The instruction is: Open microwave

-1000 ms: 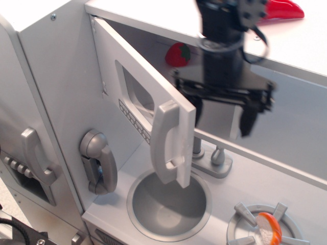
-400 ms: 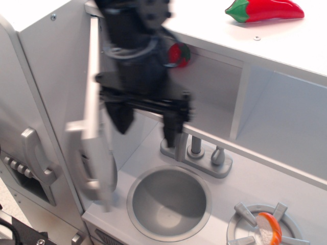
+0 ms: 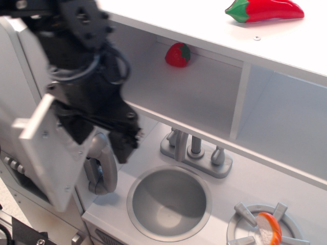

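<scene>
— What sits around the toy kitchen's light-grey box microwave [image 3: 204, 97]?

— Its flat grey door [image 3: 51, 153] stands swung wide to the left, past the cabinet side, with its plain inner face toward us. The compartment is open and a small red toy strawberry with a green cap [image 3: 178, 55] sits at the back of it. On the white top above lies a glossy red toy chilli pepper with a green stem [image 3: 265, 10]. Below are the grey toy tap set [image 3: 196, 150], the round grey sink bowl [image 3: 169, 201], and at the lower right a grey burner ring holding an orange and white piece [image 3: 268, 228].

— Does anything stand in the way?

— The black robot arm [image 3: 82, 56] itself covers most of the left cabinet wall. The grey toy phone handset [image 3: 102, 163] hangs just under it, partly hidden by the door.

— And the arm's pose?

— It reaches down from the upper left, just beside the door's inner face. The black gripper [image 3: 99, 140] points downward, its two dark fingers [image 3: 125, 148] apart, nothing between them. Whether it touches the door I cannot tell; the picture is blurred there.
</scene>
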`<state>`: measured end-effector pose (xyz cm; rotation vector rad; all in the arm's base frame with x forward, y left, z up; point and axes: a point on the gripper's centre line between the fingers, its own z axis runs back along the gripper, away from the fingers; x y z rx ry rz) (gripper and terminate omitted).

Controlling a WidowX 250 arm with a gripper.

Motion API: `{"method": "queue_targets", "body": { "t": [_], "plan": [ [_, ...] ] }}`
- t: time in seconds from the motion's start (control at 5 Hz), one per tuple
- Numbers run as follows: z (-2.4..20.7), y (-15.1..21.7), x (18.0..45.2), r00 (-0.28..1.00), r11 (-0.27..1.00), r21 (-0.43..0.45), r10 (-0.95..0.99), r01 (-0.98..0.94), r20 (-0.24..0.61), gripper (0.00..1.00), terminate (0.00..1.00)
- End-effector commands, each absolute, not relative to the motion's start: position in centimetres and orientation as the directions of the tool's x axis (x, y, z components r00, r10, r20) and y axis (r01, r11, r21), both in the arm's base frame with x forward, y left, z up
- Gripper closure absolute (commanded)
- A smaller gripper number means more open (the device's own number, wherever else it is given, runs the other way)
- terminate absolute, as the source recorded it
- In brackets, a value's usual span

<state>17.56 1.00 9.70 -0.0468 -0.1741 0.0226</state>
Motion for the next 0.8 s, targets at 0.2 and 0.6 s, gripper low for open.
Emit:
{"method": "queue_targets", "body": {
  "t": [0.2,0.6],
  "plan": [
    [15.3,0.5,17.8,0.977,0.988,-0.150,0.059,-0.028,0.204,0.00,0.00],
    [16.3,0.2,17.7,0.979,0.982,-0.184,0.083,-0.049,0.184,0.00,0.00]
  ]
}}
